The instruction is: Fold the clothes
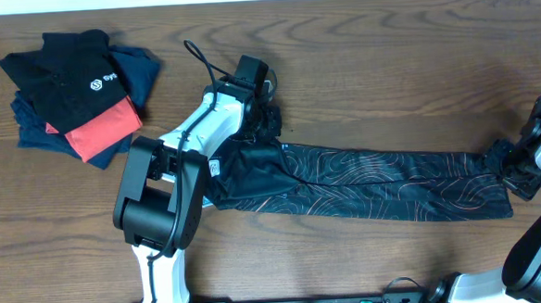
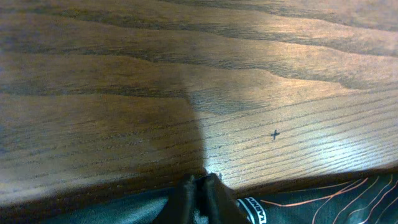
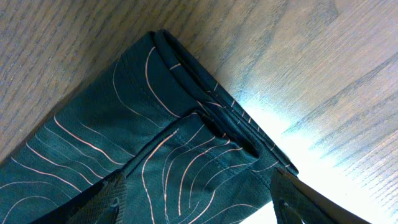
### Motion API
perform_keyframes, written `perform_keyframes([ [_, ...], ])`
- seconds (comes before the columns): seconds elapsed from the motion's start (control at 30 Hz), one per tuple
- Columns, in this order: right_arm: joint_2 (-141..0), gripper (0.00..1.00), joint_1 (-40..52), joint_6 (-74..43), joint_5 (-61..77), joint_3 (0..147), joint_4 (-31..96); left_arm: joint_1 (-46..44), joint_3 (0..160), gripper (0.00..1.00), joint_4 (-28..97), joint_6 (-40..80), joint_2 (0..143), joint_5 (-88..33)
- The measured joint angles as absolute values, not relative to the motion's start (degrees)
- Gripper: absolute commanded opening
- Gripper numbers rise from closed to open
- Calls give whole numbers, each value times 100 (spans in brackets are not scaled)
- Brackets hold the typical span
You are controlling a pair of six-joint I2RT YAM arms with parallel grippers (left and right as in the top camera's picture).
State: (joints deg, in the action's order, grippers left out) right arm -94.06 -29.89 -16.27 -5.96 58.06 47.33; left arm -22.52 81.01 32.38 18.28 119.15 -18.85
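The black jersey (image 1: 374, 181) with fine copper contour lines lies folded into a long narrow band across the table, from centre to right. My left gripper (image 1: 263, 113) is at its left end, fingers closed together on a bunched edge of the fabric; in the left wrist view the fingertips (image 2: 202, 186) pinch the jersey (image 2: 323, 202). My right gripper (image 1: 510, 162) sits over the right end, open, its fingers (image 3: 199, 202) spread to either side of the folded corner (image 3: 180, 143) with the cloth lying between them.
A pile of folded garments (image 1: 77, 92) lies at the back left: a plain black top with a white logo, navy pieces and a coral-red one. Bare wood table (image 1: 387, 71) lies behind the jersey.
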Motion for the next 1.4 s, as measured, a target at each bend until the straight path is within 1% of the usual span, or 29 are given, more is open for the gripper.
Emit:
perform_keyframes([
  [0.33, -9406, 72, -2989, -1627, -596, 5806, 4733, -2252, 8101, 6, 3424, 1820, 11904, -1973],
  [0.47, -9406, 72, -2989, -1627, -596, 5806, 4727, -2252, 8088, 6, 3975, 1822, 11572, -2285],
  [0.6, -9406, 72, -2989, -1627, -593, 5806, 4700, -2344, 8086, 6, 4536, 1822, 10866, -2486],
  [0.73, -9406, 72, -2989, -1627, -593, 5806, 4687, -2692, 8088, 6, 4825, 1817, 10486, -2556],
  [1.0, -9406, 72, -2989, -1627, -593, 5806, 4689, -3573, 8088, 6, 4958, 1817, 10624, -2504],
  [1.03, -9406, 72, -2989, -1627, -593, 5806, 4689, -3660, 8088, 7, 4958, 1817, 10630, -2464],
  [1.07, -9406, 72, -2989, -1627, -593, 5806, 4689, -3745, 8088, 15, 4958, 1817, 10632, -2399],
  [1.1, -9406, 72, -2989, -1627, -593, 5806, 4689, -3822, 8088, 32, 4956, 1780, 10634, -2329],
  [1.13, -9406, 72, -2989, -1627, -593, 5806, 4689, -3887, 8088, 39, 4956, 1782, 10634, -2274],
  [1.17, -9406, 73, -2989, -1627, -593, 5806, 4692, -3933, 8088, 42, 4956, 1782, 10634, -2220],
  [1.3, -9406, 73, -2989, -1625, -593, 5806, 4709, -3916, 8088, 47, 4958, 1802, 10634, -1955],
  [1.4, -9406, 75, -2989, -1566, -593, 5806, 4709, -3741, 8088, 47, 4974, 1802, 10634, -1750],
])
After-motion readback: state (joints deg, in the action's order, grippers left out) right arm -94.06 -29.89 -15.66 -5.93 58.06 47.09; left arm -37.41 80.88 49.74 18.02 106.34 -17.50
